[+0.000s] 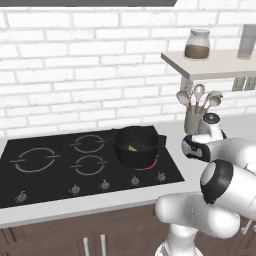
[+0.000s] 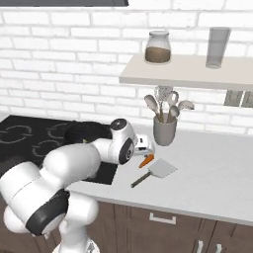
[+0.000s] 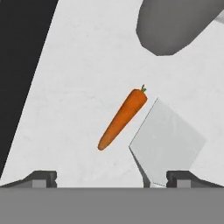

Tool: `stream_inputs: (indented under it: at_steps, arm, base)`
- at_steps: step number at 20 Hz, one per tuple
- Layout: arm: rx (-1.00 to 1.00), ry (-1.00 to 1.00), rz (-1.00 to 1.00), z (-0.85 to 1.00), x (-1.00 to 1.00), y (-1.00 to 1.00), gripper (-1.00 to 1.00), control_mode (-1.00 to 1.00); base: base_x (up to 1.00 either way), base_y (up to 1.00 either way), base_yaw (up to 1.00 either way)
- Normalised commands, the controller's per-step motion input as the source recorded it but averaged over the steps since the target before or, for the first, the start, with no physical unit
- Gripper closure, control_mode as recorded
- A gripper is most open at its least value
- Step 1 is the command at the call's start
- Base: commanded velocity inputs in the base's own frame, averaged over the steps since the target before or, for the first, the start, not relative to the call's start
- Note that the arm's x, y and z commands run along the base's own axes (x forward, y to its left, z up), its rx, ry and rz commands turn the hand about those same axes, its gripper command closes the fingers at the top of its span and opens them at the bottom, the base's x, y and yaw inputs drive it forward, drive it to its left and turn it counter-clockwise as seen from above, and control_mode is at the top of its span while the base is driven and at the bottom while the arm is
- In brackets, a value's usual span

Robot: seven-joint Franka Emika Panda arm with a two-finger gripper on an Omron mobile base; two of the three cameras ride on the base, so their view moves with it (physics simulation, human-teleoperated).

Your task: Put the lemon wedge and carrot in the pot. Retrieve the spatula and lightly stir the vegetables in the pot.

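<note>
The black pot (image 1: 131, 157) stands on the hob's right front ring, and the yellow-green lemon wedge (image 1: 132, 148) lies inside it. To the right of the hob, the orange carrot (image 2: 146, 161) (image 3: 122, 118) lies on the white counter. Beside it rests the grey spatula (image 2: 163, 168) (image 3: 168, 140), its flat blade close to the carrot's side. My gripper (image 3: 113, 179) (image 2: 144, 147) hangs open just above the carrot, fingertips spread wide with nothing between them. My arm partly hides the pot (image 2: 88, 132) in the right base view.
A grey utensil cup (image 2: 164, 131) (image 1: 194, 120) with several spoons stands behind the carrot. Above it, a wall shelf (image 2: 188, 74) carries a jar (image 2: 158, 48) and a glass (image 2: 217, 47). The black hob (image 1: 50, 170) stretches to the left.
</note>
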Motion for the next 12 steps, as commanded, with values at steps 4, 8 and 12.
stream_inputs:
  at_steps: [4,8,12]
  arm:
    - [0.05,0.01,-0.05,-0.42,0.35,-0.29,-1.00,-1.00]
    - [0.06,0.00,-0.05,-0.35,0.38,-0.22,-1.00,-1.00]
    - [0.05,0.00,-0.06,-0.44,0.50,-0.13,-1.00,-1.00]
  base:
    - [0.00,0.00,0.00]
    - [0.00,0.00,0.00]
    - [0.00,0.00,0.00]
